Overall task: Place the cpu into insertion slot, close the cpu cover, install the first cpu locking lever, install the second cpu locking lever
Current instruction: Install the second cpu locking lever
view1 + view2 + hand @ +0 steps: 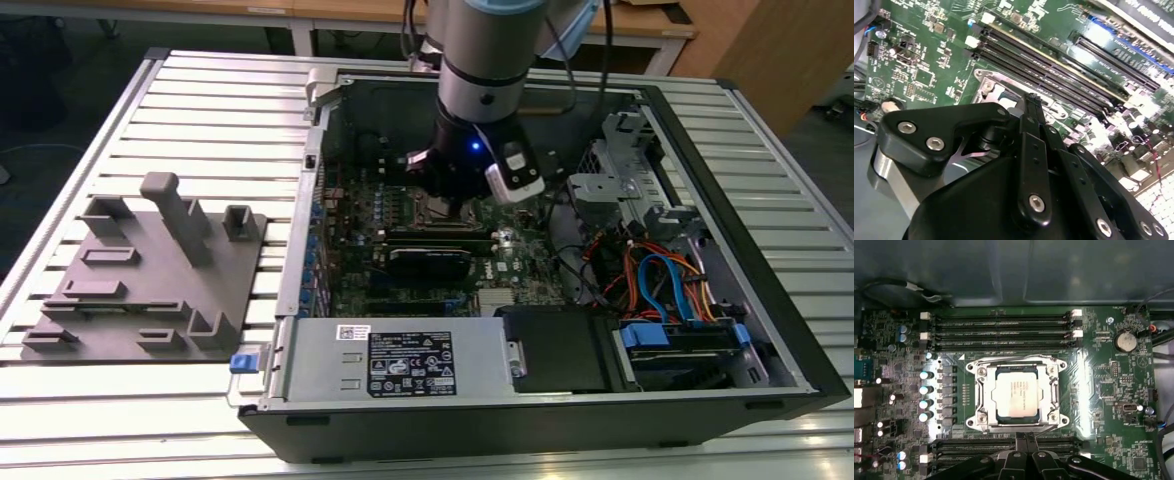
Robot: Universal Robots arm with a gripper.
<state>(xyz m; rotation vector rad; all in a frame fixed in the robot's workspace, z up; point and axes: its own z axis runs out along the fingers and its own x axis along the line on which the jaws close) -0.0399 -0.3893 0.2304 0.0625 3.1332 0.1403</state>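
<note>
Chip: small flat square cpu [1018, 397] with pale silver-grey metal top, seated flat in the square black-rimmed insertion slot [995, 418] near the middle of the green motherboard [1114, 395].
Cover: thin silver metal cpu cover [982, 400] lying down around the chip, window framing the lid; judged closed.
Levers: thin wire bar along the socket edge nearest the fingers; latched or not, cannot tell.
Gripper: black two-finger gripper [1026, 440] with fingers pressed together, nothing between them, tips just beside the socket's near edge, between it and the long black memory slots [1004, 446].
Step in hand: judged to be lever work at that edge.
Doing it well: push with the tips squarely on the wire, low and along the frame, clear of the chip's lid and the neighbouring slots.
Surroundings: open black computer case [534, 420] on a ribbed metal table [134, 410].
</note>
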